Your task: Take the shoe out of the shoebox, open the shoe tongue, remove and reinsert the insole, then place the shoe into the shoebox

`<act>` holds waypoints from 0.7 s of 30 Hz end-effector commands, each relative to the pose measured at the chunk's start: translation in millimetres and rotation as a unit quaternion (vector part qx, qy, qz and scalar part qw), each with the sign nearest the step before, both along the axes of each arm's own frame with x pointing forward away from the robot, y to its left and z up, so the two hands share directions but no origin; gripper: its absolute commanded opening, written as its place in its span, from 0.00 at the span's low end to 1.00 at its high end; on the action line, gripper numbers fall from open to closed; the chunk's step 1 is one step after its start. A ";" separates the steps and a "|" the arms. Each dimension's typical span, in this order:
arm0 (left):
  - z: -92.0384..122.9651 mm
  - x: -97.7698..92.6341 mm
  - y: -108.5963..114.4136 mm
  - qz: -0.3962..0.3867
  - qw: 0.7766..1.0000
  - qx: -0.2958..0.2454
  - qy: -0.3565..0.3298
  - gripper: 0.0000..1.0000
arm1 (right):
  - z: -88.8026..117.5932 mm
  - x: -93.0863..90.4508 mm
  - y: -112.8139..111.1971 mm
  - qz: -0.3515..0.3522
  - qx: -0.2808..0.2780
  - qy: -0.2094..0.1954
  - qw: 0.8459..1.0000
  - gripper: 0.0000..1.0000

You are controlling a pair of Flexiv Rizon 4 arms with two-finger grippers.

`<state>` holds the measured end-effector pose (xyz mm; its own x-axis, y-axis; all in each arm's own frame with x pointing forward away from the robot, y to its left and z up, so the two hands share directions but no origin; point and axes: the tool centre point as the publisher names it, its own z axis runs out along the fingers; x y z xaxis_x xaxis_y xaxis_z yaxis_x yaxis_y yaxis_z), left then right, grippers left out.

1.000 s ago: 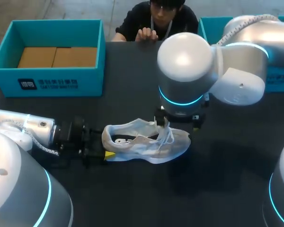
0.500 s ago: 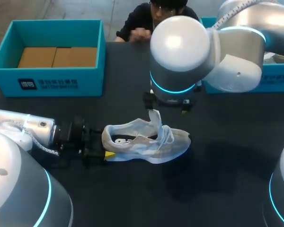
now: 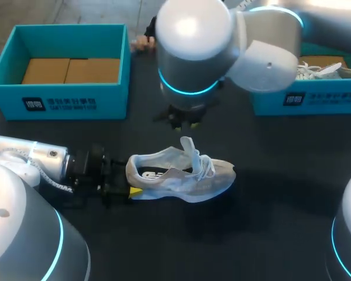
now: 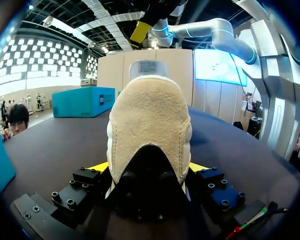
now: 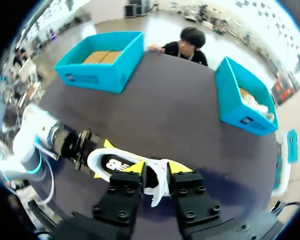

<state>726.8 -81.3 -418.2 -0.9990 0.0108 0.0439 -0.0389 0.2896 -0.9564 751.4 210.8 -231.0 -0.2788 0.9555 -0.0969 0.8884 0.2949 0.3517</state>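
Lower centre, left arm's (image 3: 29, 158) jaws clamp the shoe (image 3: 181, 175) heel, likely steadying it; right arm's (image 3: 222, 41) jaws hover slightly parted above the upright tongue (image 3: 191, 151).

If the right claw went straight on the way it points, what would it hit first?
Most likely the raised tongue of the shoe, seen just ahead of the right gripper, though depth is unclear.

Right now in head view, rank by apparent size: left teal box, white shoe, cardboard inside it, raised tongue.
1. left teal box
2-3. white shoe and cardboard: near alike, shoe perhaps slightly bigger
4. tongue, smallest
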 end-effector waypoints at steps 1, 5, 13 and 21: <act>-2.0 -2.5 -0.3 0.002 1.000 0.000 -0.001 0.00 | -4.0 -2.9 18.3 0.247 -0.085 0.003 0.965 0.00; -2.0 -2.5 -0.3 0.002 1.000 0.000 -0.001 0.00 | -4.8 -12.2 23.6 0.289 -0.087 0.000 0.953 0.00; -2.0 -2.5 -0.3 0.002 1.000 0.000 -0.001 0.00 | -4.8 -12.2 23.6 0.289 -0.087 0.000 0.953 0.00; -2.0 -2.5 -0.3 0.002 1.000 0.000 -0.001 0.00 | -4.8 -12.2 23.6 0.289 -0.087 0.000 0.953 0.00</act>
<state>726.9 -81.3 -418.2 -0.9990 0.0108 0.0439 -0.0389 0.2897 -0.9563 738.0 238.3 -234.6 -0.7503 0.6128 -0.2479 0.5627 0.7889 0.2470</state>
